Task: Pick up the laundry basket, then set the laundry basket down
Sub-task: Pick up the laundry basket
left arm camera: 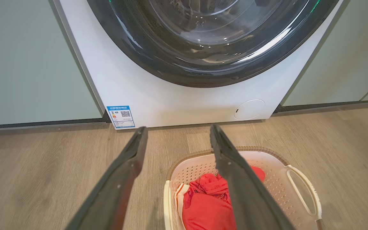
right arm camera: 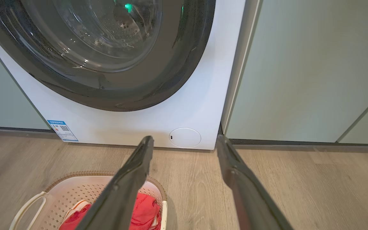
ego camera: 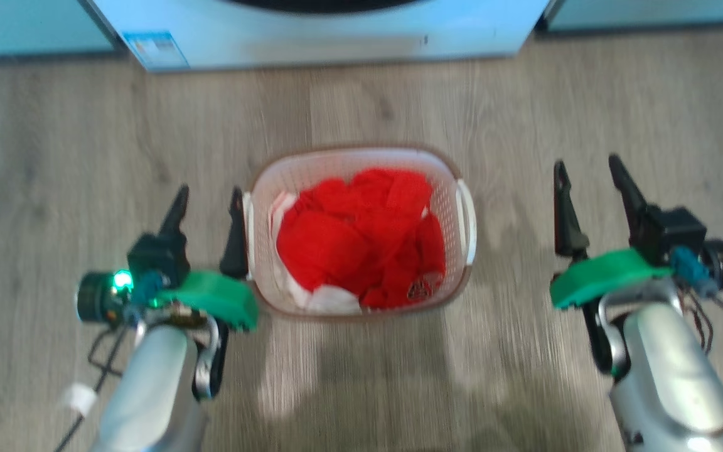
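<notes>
In the head view, the laundry basket (ego camera: 446, 207) stands on the wooden floor (ego camera: 54, 157) before the washing machine (ego camera: 336, 37), holding red clothes (ego camera: 361, 232) and some white fabric (ego camera: 336, 298). The left gripper (ego camera: 209, 191), fingers apart and empty, has its inner finger just beside the basket's left handle. The right gripper (ego camera: 587, 162), likewise spread and empty, is well apart from the right handle. In the left wrist view, the basket lies behind the right-hand finger. In the right wrist view, it sits at lower left, behind the left-hand finger.

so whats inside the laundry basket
A heap of red clothing fills the laundry basket, with white fabric showing at its edges. The heap covers the basket's bottom, so anything underneath cannot be seen.
</notes>
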Controlling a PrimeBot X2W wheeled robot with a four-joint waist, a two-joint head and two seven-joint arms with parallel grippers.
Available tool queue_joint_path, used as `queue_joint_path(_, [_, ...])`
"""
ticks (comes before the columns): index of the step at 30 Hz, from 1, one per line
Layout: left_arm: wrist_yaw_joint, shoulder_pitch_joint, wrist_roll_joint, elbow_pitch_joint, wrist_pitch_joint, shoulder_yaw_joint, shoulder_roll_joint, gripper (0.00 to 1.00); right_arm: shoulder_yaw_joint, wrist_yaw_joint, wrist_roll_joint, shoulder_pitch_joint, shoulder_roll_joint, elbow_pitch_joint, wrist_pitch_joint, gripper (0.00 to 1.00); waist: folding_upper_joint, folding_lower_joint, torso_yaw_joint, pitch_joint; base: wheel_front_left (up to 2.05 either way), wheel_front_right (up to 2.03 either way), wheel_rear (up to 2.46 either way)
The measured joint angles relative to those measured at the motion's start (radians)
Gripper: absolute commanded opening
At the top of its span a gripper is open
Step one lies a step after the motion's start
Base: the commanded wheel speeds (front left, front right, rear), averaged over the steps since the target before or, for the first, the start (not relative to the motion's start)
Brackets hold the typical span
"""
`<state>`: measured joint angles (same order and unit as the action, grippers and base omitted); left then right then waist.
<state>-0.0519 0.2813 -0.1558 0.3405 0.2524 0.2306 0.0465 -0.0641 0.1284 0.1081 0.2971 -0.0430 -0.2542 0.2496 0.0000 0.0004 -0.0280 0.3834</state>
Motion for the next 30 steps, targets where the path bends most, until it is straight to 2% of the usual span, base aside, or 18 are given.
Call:
queue_joint_path(12, [0.009, 0.248, -0.038, 0.201, 0.002, -0.011, -0.012, 1.0, -0.007, 0.0, 0.029, 0.237, -0.003, -0.247, 0.0, 1.0, 0.0, -0.0001, 0.001, 0.272, 0.0, 0.0, 0.0])
queue_joint_path(20, [0.012, 0.294, -0.077, 0.299, 0.003, 0.024, -0.015, 1.0, -0.04, 0.0, 0.052, 0.311, -0.008, -0.374, 0.0, 1.0, 0.0, -0.0003, 0.019, 0.349, 0.0, 0.0, 0.0])
queue_joint_path(30, [0.016, 0.348, -0.126, 0.402, 0.003, 0.058, -0.015, 1.0, -0.077, 0.0, 0.077, 0.386, -0.016, -0.471, 0.0, 1.0, 0.0, -0.0004, 0.028, 0.421, 0.0, 0.0, 0.0])
